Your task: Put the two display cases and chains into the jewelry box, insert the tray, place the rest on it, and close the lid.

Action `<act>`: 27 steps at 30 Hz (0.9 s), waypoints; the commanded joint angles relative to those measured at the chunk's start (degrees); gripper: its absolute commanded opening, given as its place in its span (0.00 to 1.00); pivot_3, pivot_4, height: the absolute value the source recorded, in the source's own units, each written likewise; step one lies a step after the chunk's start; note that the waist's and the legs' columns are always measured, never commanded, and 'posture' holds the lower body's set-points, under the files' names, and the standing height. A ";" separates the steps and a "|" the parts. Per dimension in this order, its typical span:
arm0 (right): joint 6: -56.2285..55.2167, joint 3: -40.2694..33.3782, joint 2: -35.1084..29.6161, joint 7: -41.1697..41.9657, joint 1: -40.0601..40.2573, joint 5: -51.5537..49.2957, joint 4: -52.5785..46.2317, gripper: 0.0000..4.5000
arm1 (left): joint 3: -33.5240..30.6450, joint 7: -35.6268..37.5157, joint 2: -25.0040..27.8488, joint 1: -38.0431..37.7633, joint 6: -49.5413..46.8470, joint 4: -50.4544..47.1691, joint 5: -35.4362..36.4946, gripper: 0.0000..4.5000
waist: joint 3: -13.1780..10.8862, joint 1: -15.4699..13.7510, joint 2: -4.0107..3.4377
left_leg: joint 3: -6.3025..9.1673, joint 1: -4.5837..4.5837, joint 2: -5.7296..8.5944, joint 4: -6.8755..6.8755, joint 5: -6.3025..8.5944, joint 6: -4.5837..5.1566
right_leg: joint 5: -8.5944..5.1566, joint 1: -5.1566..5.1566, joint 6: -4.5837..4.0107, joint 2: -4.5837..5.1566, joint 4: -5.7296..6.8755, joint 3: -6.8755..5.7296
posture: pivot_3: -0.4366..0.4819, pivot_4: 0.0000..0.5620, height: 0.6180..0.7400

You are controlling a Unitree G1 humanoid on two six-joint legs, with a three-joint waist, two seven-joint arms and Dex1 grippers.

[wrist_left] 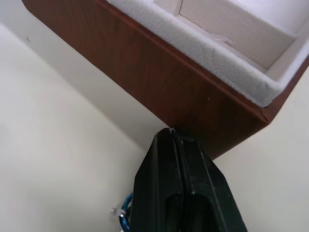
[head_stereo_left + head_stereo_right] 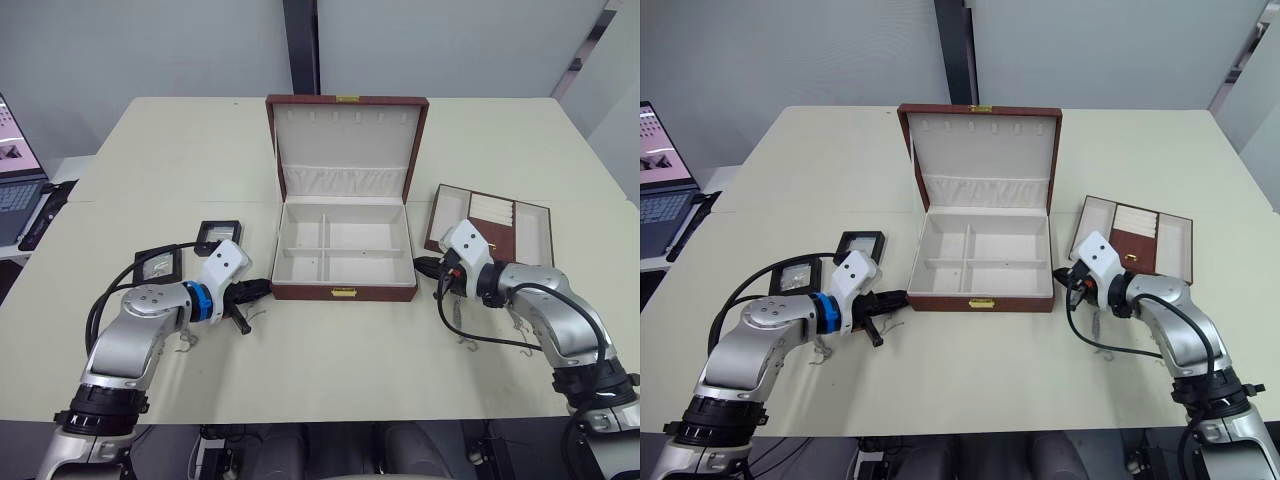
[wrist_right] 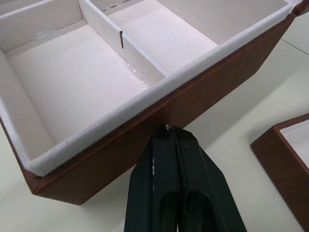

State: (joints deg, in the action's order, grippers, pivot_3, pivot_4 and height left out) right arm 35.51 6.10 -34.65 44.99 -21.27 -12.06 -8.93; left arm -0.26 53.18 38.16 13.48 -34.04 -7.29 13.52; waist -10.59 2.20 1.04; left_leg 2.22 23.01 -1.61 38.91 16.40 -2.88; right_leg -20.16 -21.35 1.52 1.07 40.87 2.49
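Jewelry box open, empty; both end effectors, left and right, clenched empty beside it, likely nudging it.

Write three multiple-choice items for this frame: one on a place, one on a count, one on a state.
1. Where is the tray?
A. inside the jewelry box
B. on the table at the box's right
C. on the laptop

2. How many display cases lie near the left gripper?
A. two
B. four
C. none

3. How is the lid?
A. shut and clasped
B. lying detached on the table
C. raised open

Key: 1 B, the tray sits on the table right of the jewelry box. 2 A, two display cases lie there. 3 C, the lid stands up, showing cream lining.
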 commanded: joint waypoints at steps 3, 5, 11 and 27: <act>0.17 1.71 0.93 2.01 0.32 -1.85 -3.47 0.01 | 1.90 1.41 -0.37 -0.87 -0.61 -3.94 2.23 0.00 | 0.00 0.00 0.00 | 0.00 0.00 0.00 0.00 0.00 0.00 | 0.00 0.00 0.00 0.00 0.00 0.00 | 0.48 0.27 1.00; 0.13 1.73 1.07 1.94 0.20 -1.76 -3.29 0.01 | 1.82 1.28 -0.48 -0.61 -0.51 -3.67 2.11 0.00 | 0.00 0.00 0.00 | 0.00 -0.01 0.00 0.00 0.00 0.00 | 0.00 0.00 0.00 0.00 0.00 0.00 | 0.48 0.27 1.00; -0.20 1.28 0.93 1.94 0.11 -1.68 -2.85 0.01 | 1.13 1.06 -0.22 0.14 0.27 -2.39 1.67 0.00 | 0.00 -0.01 0.00 | 0.00 -0.01 0.00 0.00 0.00 0.00 | 0.00 0.00 0.00 0.00 0.00 0.00 | 0.48 0.27 1.00; -7.24 -8.74 -5.54 6.43 1.68 -4.42 4.03 0.18 | -9.76 2.55 6.31 0.00 2.32 2.18 6.47 0.33 | 0.00 -0.14 0.01 | -0.02 0.00 0.01 0.00 0.00 0.01 | 0.00 0.00 0.00 0.01 -0.02 0.00 | 0.48 0.27 1.00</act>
State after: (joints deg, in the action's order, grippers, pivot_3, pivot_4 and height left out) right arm 30.41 0.35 -39.01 50.55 -19.38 -15.31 -4.97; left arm -7.46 54.89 43.18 13.78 -32.05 -4.06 18.04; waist -10.59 2.06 1.05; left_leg 2.21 23.01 -1.59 38.91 16.40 -2.88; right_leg -20.16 -21.35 1.52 1.08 40.85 2.48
